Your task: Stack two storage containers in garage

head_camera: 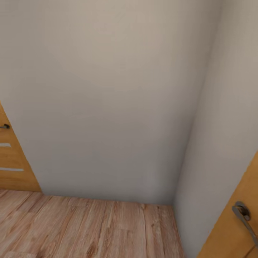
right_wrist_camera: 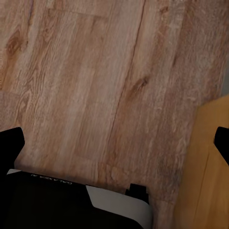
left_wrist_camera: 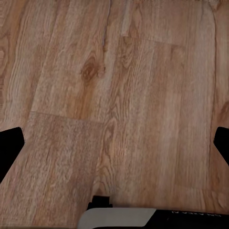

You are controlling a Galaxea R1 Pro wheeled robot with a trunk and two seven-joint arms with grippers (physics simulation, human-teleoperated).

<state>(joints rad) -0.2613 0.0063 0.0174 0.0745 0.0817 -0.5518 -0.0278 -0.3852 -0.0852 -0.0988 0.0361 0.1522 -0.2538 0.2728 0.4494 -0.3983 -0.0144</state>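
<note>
The two storage containers are out of view. I face a corner of pale beige walls (head_camera: 118,100) over light wood plank flooring (head_camera: 89,229). In the left wrist view my left gripper (left_wrist_camera: 117,143) hangs open above bare wood planks (left_wrist_camera: 119,95), its black fingertips (left_wrist_camera: 10,143) far apart and nothing between them. In the right wrist view my right gripper (right_wrist_camera: 117,143) is open too, its fingertips (right_wrist_camera: 10,143) spread wide above the planks (right_wrist_camera: 95,86), beside an orange-brown wooden panel (right_wrist_camera: 210,167).
An orange-brown door (head_camera: 12,161) with a dark handle stands at the left edge. Another wooden door (head_camera: 233,222) with a grey lever handle (head_camera: 243,215) is close at the lower right. The walls meet in a corner just ahead.
</note>
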